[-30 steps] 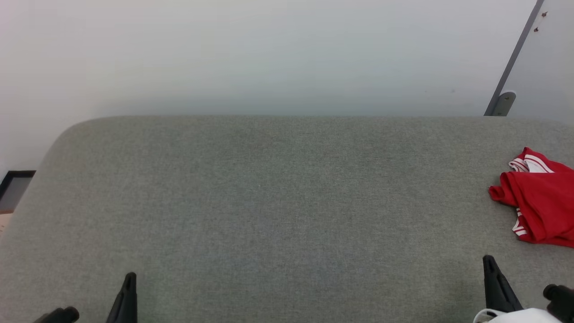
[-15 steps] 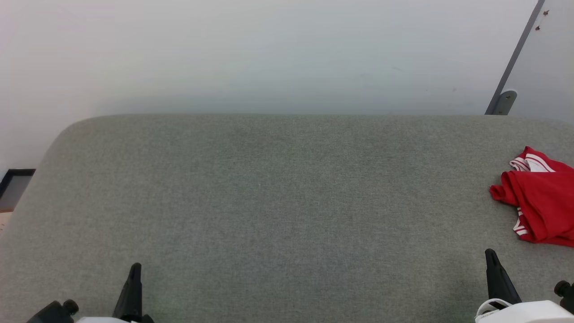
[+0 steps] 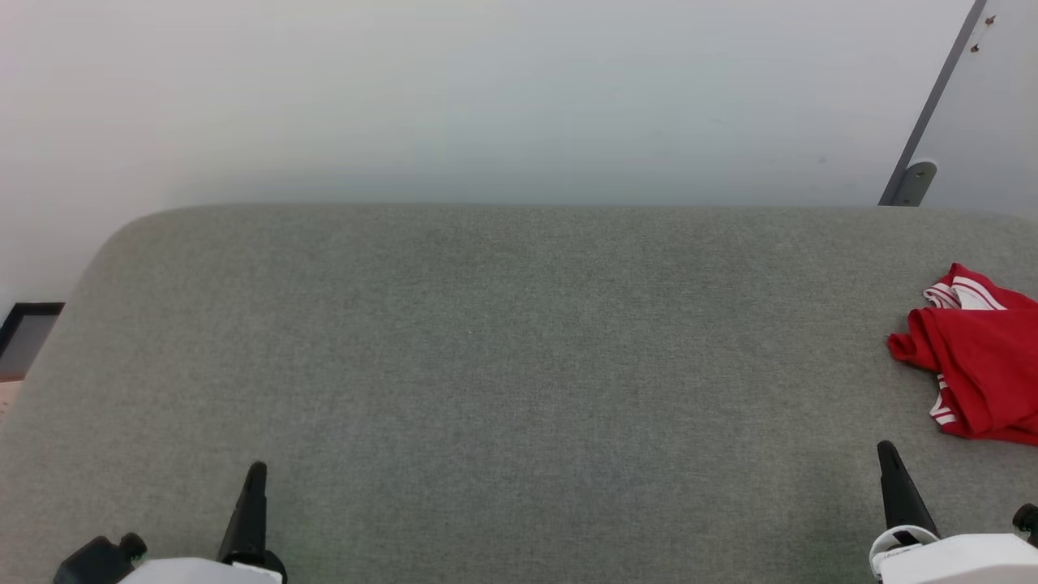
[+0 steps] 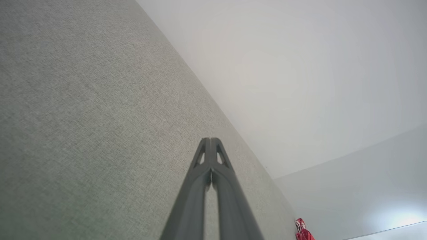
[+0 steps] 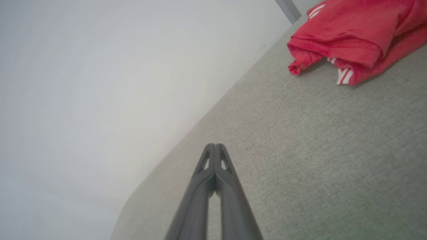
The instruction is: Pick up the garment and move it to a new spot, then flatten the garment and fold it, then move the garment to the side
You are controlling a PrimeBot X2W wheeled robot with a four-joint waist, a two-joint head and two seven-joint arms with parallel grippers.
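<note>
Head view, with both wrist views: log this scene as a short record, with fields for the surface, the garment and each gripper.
surface: grey fabric-covered top, pale wall behind it
garment: red with white striped trim, crumpled, at the right end of the surface, partly cut off by the frame
left gripper: shut, holding nothing, over the near left of the surface
right gripper: shut, holding nothing, short of the garment, not touching it
folding: not yet done

We see the garment [image 3: 985,365] run off the head view's right edge, and off the top and right edges in the right wrist view. From the left wrist it is a tiny red scrap, its details unreadable. A dark-framed thing [image 3: 24,332] is cut by the left edge.
</note>
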